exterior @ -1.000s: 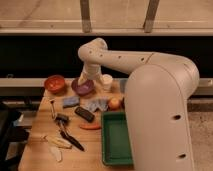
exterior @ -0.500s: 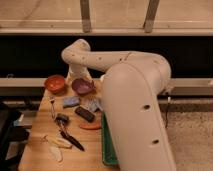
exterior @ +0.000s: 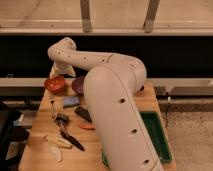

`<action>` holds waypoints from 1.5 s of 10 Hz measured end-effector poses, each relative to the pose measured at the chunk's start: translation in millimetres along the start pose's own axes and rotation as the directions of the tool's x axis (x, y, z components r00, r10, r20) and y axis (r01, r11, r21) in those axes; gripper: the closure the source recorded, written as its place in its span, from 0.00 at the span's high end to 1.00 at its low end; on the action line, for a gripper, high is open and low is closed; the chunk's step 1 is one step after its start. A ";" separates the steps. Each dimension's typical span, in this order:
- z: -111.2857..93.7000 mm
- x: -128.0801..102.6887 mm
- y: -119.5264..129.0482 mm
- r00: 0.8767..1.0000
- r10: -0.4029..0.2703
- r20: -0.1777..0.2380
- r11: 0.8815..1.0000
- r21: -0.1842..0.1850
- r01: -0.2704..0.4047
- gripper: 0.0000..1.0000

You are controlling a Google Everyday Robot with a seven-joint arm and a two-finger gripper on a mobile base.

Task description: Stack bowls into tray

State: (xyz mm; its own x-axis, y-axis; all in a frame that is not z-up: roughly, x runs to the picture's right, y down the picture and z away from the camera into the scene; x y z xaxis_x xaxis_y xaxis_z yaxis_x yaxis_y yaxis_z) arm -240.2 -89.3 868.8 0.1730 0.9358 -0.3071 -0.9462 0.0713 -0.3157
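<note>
Jaws hanging over the worktop [exterior: 40, 122], above the back of the orange-red bowl.
The orange-red bowl [exterior: 55, 84] is lying just below the jaws and the purple bowl [exterior: 77, 85] just right. The green tray [exterior: 161, 142] is sitting well right and nearer the camera. The jaws are open, gripping nothing.

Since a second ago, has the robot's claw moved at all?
Yes. The gripper has swung left toward the orange-red bowl and is now above it.

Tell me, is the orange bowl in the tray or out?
Out: the orange bowl sits on the table, far from the green tray. The gripper hangs above it.
</note>
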 end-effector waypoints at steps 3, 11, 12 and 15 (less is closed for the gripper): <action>0.6 1.2 -0.9 1.000 0.001 -0.003 1.000 0.001 -0.001 0.80; 92.1 2.7 31.9 0.995 -0.037 -0.092 0.989 -0.148 0.023 0.80; 95.4 4.3 28.2 0.995 -0.033 -0.099 0.988 -0.156 0.017 0.80; 105.8 9.6 27.2 0.993 -0.023 -0.115 0.986 -0.167 0.004 0.80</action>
State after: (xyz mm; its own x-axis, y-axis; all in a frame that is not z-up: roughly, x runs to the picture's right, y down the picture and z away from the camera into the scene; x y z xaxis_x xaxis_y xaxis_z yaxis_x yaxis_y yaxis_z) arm -293.2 -41.8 952.3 0.2254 0.8882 -0.4005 -0.8863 0.0163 -0.4628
